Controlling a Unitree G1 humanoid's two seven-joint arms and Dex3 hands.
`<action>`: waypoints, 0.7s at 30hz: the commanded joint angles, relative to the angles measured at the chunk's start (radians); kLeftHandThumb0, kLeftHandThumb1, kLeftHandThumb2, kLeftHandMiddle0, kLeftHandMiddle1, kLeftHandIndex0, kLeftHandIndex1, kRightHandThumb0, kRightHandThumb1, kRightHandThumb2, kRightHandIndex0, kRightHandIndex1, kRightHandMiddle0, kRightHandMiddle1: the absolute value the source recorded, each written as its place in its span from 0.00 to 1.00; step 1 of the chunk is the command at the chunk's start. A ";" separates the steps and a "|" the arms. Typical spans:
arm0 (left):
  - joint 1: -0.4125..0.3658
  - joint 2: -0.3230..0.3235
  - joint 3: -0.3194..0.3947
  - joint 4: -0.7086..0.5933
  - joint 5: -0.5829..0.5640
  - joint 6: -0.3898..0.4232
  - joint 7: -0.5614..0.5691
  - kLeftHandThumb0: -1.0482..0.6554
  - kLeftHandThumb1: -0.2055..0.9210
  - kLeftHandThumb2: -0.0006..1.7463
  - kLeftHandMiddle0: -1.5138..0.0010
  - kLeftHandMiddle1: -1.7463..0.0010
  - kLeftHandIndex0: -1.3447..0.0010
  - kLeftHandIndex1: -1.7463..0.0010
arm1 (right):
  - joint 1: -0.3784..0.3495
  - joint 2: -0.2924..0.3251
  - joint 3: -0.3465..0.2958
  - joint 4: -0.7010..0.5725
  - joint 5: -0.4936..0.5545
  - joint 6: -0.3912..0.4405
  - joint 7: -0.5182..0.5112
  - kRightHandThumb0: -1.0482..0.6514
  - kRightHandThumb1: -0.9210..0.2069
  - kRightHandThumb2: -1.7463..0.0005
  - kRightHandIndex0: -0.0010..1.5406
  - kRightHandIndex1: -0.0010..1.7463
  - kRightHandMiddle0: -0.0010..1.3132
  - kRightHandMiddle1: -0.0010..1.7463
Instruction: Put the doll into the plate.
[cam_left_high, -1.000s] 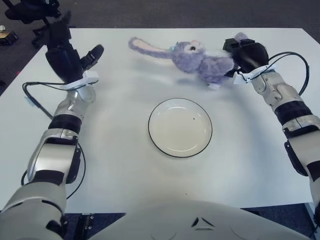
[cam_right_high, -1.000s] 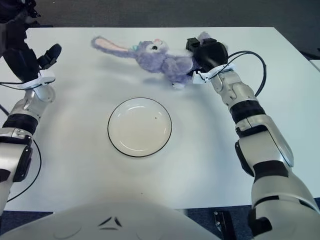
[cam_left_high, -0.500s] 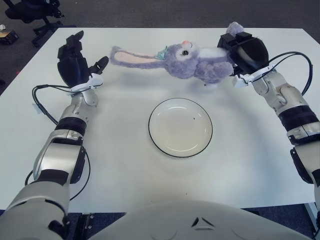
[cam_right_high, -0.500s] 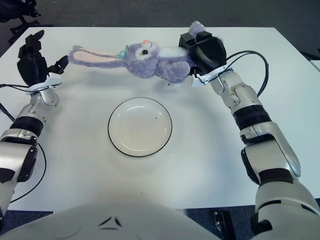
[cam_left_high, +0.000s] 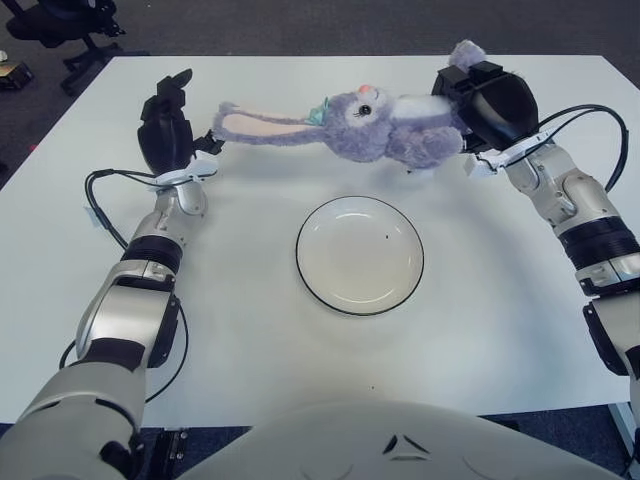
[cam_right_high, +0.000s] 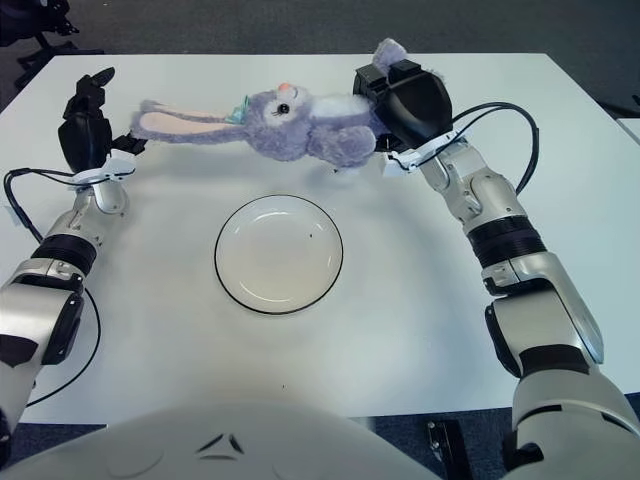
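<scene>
**Doll held over the plate's far side**

A white surface (cam_left_high: 480, 330) carries an empty plate (cam_left_high: 360, 255) at centre. The right hand (cam_left_high: 490, 105), at two o'clock from the plate, grips the purple doll (cam_left_high: 385, 125) by its rear — ears stretched toward the left hand (cam_left_high: 170, 135), open at ten o'clock. Best to bring the doll toward six o'clock, centre its body over the plate, then lower before releasing.

Purple plush doll (cam_right_high: 300, 122) stretched sideways across upper middle of frame, long ear reaching left. Right hand (cam_right_high: 405, 100) at upper right, fingers closed on doll's rear end. Left hand (cam_right_high: 88, 130) at upper left, fingers spread, just beside ear tip. White plate (cam_right_high: 279, 296) with dark rim on white table (cam_right_high: 420, 300), frame centre, below doll.
</scene>
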 joint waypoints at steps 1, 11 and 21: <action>-0.016 -0.011 0.031 -0.009 -0.059 -0.016 -0.075 0.35 1.00 0.26 0.71 0.88 0.86 0.62 | -0.022 0.002 -0.021 0.028 0.014 -0.040 -0.046 0.62 0.49 0.29 0.39 0.95 0.28 1.00; -0.022 -0.010 0.020 -0.003 -0.047 -0.020 -0.092 0.36 1.00 0.25 0.69 0.92 0.85 0.62 | -0.048 -0.011 -0.027 0.118 0.001 -0.160 -0.141 0.62 0.48 0.29 0.38 0.96 0.27 1.00; -0.046 -0.021 0.005 0.015 -0.042 -0.031 -0.113 0.36 1.00 0.25 0.68 0.92 0.84 0.62 | -0.071 -0.014 -0.008 0.189 -0.056 -0.238 -0.290 0.62 0.48 0.29 0.37 0.97 0.27 1.00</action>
